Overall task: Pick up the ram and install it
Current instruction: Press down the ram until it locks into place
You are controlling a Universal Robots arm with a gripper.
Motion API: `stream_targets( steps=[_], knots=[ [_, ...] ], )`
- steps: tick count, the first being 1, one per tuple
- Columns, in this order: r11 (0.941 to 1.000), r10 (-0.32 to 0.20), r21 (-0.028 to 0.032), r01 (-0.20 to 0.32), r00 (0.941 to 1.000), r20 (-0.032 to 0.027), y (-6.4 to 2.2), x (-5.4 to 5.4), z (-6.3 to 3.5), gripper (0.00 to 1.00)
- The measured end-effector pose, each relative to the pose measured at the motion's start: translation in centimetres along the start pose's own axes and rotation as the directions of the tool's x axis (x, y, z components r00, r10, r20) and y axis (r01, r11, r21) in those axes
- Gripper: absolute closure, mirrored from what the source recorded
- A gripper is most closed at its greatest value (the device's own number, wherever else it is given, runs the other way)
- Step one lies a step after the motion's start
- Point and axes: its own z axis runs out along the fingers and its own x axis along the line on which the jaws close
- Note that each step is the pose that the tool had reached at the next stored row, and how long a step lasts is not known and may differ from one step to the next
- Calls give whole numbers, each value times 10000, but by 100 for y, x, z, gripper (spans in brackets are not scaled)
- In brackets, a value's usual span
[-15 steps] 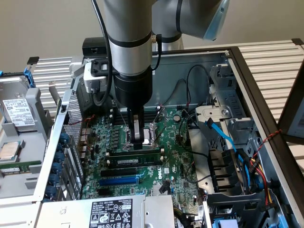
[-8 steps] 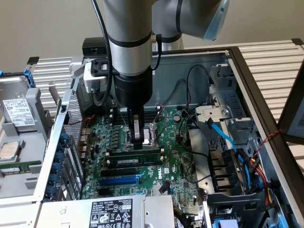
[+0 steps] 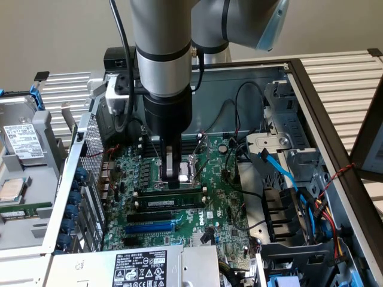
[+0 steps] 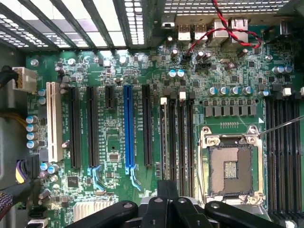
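Gripper (image 3: 172,173) is hanging over the motherboard (image 3: 224,203), fingers pressed together, directly above the ram (image 3: 173,195). The ram is sitting on edge in a black slot between the CPU socket (image 4: 231,170) and the blue slot (image 3: 151,227); contact unclear.

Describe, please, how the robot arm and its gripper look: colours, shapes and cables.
The arm is a thick round tube of silver-grey metal with a black ring, and its joint cap is light blue. Below sits a black cylindrical wrist. A black cable runs down beside the arm. The gripper is narrow, with black fingers and a pale silver part between them. In the wrist view its linkage bars are black with small round screws.
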Motion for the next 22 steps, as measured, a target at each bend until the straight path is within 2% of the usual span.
stream_targets(
  steps=[3,6,7,14,20,22],
  knots=[
    [9985,544,15,-544,9985,4,0,0,13,89],
    [9940,1093,29,-1093,9940,6,0,1,24,89],
    [9894,1454,38,-1454,9894,6,0,1,29,89],
    [9670,2547,68,-2547,9670,16,0,1,31,89],
    [9415,3368,85,-3368,9416,21,0,1,31,89],
    [9314,3638,89,-3638,9315,23,0,1,30,89]
  ],
)
